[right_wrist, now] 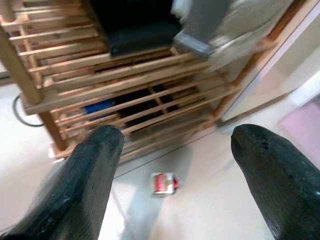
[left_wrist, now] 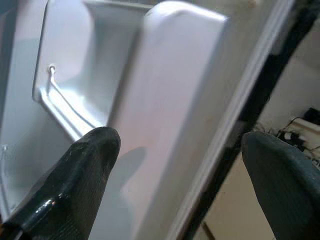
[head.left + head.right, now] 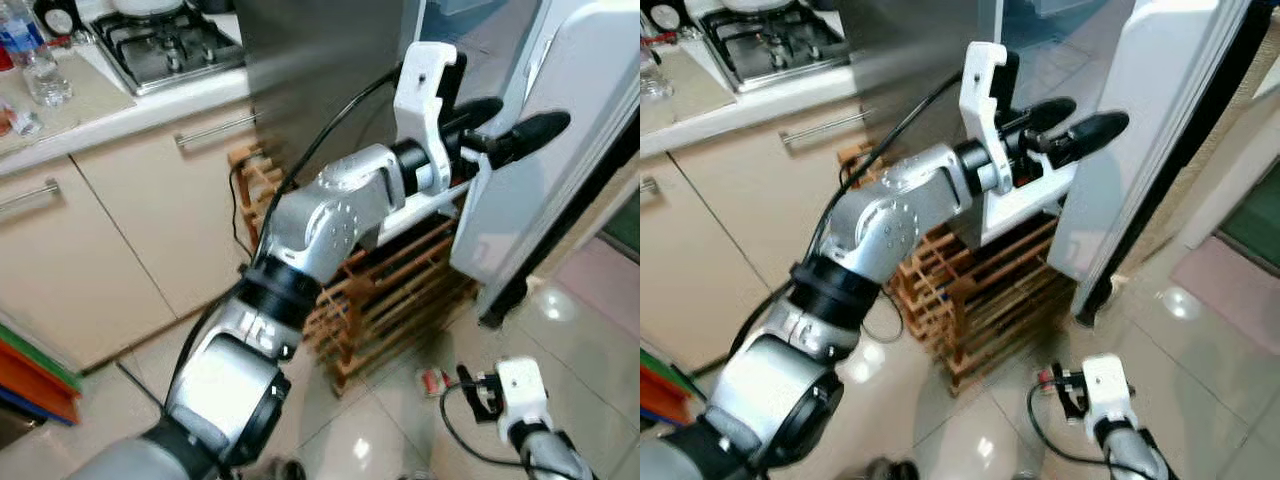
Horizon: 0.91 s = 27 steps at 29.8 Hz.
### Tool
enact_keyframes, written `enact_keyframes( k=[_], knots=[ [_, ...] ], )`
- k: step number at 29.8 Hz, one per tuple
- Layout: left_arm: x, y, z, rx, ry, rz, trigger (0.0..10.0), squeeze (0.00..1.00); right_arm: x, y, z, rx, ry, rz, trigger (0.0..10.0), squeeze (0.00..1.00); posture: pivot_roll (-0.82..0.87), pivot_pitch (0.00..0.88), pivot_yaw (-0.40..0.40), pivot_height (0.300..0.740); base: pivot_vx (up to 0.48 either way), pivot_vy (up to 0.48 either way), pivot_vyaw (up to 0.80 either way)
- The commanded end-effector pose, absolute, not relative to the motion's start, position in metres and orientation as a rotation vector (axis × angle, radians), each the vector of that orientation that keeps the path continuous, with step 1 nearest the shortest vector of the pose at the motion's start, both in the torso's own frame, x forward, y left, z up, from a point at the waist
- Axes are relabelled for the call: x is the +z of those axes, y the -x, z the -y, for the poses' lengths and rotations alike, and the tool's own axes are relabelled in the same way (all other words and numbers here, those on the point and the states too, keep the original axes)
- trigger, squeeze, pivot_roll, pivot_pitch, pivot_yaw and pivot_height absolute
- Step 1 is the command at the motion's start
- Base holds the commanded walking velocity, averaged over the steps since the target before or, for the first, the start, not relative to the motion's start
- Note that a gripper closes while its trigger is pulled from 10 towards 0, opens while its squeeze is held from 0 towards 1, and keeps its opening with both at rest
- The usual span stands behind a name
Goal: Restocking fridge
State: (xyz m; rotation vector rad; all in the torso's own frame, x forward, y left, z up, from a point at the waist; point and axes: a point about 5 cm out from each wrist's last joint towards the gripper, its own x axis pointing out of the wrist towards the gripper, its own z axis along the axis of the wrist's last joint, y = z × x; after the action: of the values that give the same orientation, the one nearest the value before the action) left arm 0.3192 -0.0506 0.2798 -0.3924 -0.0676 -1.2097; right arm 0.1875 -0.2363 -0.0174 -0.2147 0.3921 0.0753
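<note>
Kitchen first: pale glossy floor [image 3: 585,335], cream cupboards [image 3: 100,235] under the table [image 3: 120,108], on the table a gas stove [image 3: 165,45] and a clear bottle [image 3: 32,58]. Next to the cupboards the grey fridge body [image 3: 320,60], with its white fridge door [image 3: 565,150] swung open toward the right side. Below, between fridge and cupboards, a low wooden rack [image 3: 395,295] standing on the floor.

Left arm [image 3: 320,225] raised and stretched forward to the door. Left claw [image 3: 525,122] spread wide, not pinching anything, placed at the free edge of the door: one finger [image 2: 85,170] toward the inner side with the moulded door shelf [image 2: 75,95], the other finger [image 2: 280,175] toward the outer side. Door edge between both fingers, running upright across the opening of the claw. Cannot tell whether touching the panel or only very near. Judged from this: door being held or moved, nothing loaded yet.

Right arm low. Right claw [image 1: 172,142] also spread and holding nothing, pointing down at the floor before the rack. Just beneath it, lying on the tiles, a small red and white pack [image 1: 164,183], too small to name surely, probably a thing for restocking. Lies straight ahead of the right claw, between the two fingers as seen from the wrist, with the long side across the gap. Clearly nearer to the right claw than to the left one, so probably a straight lowering of the right arm needed for picking.
</note>
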Motion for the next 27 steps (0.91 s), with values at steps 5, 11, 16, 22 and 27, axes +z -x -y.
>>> enact_keyframes(
  k=[5, 11, 16, 22, 27],
  knots=[
    [0.3211, -0.2573, 0.1246, -1.483, 0.57, 0.131, 10.0, 0.0, -0.0186, -0.1851, 0.2383, 0.067, 0.212, -0.412, 10.0, 0.0, -0.01, 0.045, 0.072, 0.74, 0.0, 0.0, 0.0],
    [0.3211, -0.2573, 0.1246, -1.483, 0.57, 0.131, 10.0, 0.0, -0.0186, -0.1851, 0.2383, 0.067, 0.212, -0.412, 10.0, 0.0, -0.01, 0.045, 0.072, 0.74, 0.0, 0.0, 0.0],
    [0.3211, -0.2573, 0.1246, -1.483, 0.57, 0.131, 10.0, 0.0, -0.0186, -0.1851, 0.2383, 0.067, 0.212, -0.412, 10.0, 0.0, -0.01, 0.045, 0.072, 0.74, 0.0, 0.0, 0.0],
    [0.3211, -0.2573, 0.1246, -1.483, 0.57, 0.131, 10.0, 0.0, -0.0186, -0.1851, 0.2383, 0.067, 0.212, -0.412, 10.0, 0.0, -0.01, 0.045, 0.072, 0.74, 0.0, 0.0, 0.0],
    [0.3211, -0.2573, 0.1246, -1.483, 0.57, 0.131, 10.0, 0.0, -0.0186, -0.1851, 0.2383, 0.067, 0.212, -0.412, 10.0, 0.0, -0.01, 0.045, 0.072, 0.74, 0.0, 0.0, 0.0]
  ],
)
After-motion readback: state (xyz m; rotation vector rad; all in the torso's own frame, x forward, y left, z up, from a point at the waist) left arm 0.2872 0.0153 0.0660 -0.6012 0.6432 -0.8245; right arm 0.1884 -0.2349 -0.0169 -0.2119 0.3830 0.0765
